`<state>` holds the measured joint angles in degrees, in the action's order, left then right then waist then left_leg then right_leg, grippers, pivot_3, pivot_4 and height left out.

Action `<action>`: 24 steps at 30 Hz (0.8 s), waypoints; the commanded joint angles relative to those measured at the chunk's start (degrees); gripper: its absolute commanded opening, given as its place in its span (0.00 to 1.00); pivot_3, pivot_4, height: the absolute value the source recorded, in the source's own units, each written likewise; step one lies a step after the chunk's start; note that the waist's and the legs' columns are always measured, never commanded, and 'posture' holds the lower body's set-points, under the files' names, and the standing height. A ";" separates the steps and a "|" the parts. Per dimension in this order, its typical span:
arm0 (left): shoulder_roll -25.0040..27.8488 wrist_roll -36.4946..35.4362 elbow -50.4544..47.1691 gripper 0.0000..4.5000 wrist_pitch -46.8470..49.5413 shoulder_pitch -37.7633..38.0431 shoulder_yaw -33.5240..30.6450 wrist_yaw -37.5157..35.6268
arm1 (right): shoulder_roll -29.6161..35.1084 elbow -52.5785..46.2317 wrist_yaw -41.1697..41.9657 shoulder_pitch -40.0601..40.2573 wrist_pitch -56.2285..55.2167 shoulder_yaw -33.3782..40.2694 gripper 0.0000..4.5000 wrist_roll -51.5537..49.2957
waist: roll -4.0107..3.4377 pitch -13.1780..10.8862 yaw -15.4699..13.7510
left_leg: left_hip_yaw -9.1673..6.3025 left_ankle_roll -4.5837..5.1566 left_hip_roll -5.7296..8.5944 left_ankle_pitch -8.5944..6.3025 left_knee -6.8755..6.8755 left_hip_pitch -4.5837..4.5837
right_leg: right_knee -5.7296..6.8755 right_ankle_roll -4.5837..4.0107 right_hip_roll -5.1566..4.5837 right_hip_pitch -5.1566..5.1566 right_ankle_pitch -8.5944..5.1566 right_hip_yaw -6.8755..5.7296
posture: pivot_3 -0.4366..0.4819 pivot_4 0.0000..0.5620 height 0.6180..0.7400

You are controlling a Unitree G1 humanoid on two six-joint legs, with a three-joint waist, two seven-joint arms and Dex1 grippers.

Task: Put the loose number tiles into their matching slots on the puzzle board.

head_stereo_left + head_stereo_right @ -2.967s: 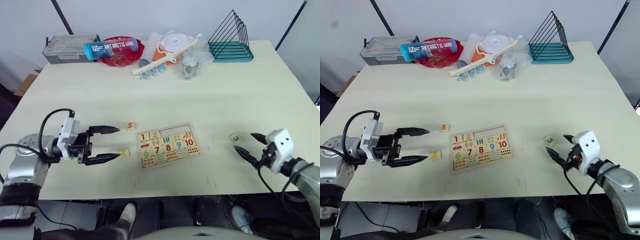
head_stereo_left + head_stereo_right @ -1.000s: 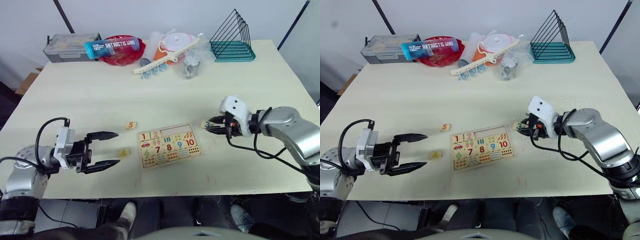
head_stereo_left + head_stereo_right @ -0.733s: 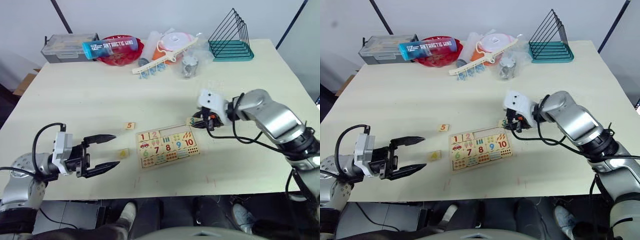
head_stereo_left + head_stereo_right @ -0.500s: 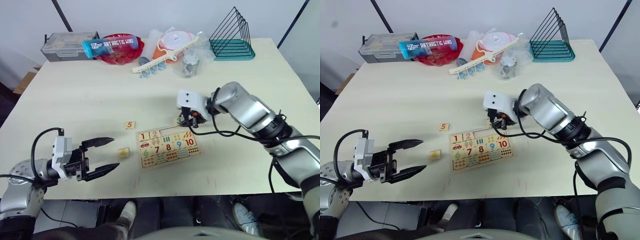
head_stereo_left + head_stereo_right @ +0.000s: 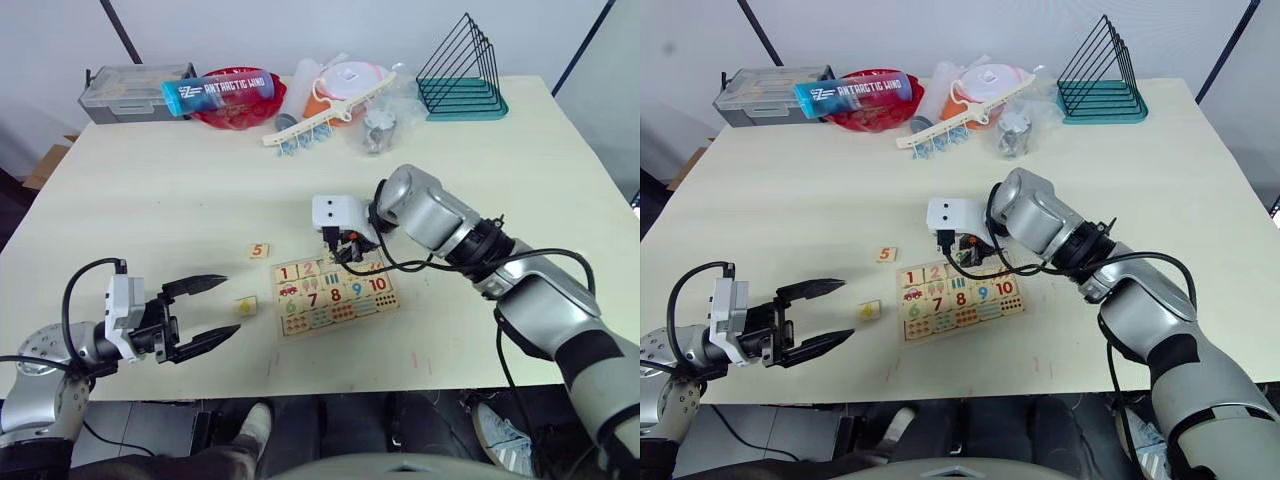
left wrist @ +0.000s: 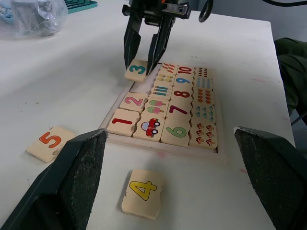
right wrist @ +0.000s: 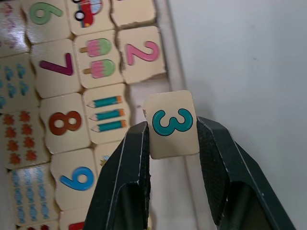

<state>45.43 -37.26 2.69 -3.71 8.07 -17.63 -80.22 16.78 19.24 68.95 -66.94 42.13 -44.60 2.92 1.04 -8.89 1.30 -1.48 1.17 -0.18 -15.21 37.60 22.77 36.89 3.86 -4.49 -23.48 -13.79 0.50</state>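
- Wooden puzzle board (image 5: 336, 290) lies flat on the table (image 5: 200, 200); take it as your landmark.
- You already have tiles 1 (image 6: 123, 121) and 2 (image 6: 133, 101) seated in the board's top row, at the end nearer the left gripper.
- Your right gripper (image 7: 171, 136) has its jaws closed on the 3 tile (image 6: 136, 70), one finger on each side edge.
- That tile hangs tilted over the board's top edge, just above the empty slot (image 6: 140, 86) next to the 2, not yet seated.
- Beyond that slot, the rest of the top row up to the right-hand end still looks empty, so slots for 4 and 5 remain.
- The 4 tile (image 6: 143, 192) lies loose on the table just off the board's left side, near its lower corner.
- The 5 tile (image 5: 259, 251) lies loose too, off the board's upper left corner.
- Your left gripper (image 5: 219, 311) hovers beyond the 4 tile on the board's left, jaws wide apart and holding nothing.
- Judged from this, you have two of five placed, one in hand and two left to pick up.
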 commanded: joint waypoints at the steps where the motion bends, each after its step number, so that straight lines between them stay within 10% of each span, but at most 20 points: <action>1: 0.06 0.06 -1.15 1.00 -0.32 -0.61 -1.77 -0.10 | -1.98 0.54 1.19 -1.83 -0.93 -0.31 0.20 1.62 | 0.00 0.00 0.18 | 0.00 0.00 0.00 0.00 0.00 0.00 | 0.00 0.00 0.00 0.00 0.00 0.00 | 0.48 0.27 1.00; 24: -0.05 0.74 -0.10 1.00 -0.28 -1.32 -2.04 -0.82 | -5.66 3.18 2.72 -0.25 -2.46 0.43 0.20 6.06 | -0.02 -0.01 1.06 | -0.08 -0.06 0.01 0.03 -0.01 0.00 | 0.01 0.00 0.01 -0.01 0.00 -0.02 | 0.48 0.27 1.00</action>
<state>45.37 -36.15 2.89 -3.73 6.90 -17.82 -80.82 11.85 23.57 71.40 -66.98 40.11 -45.27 8.87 1.02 -8.90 2.35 -1.55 1.10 -0.17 -15.18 37.58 22.77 36.90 3.86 -4.49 -23.49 -13.79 0.48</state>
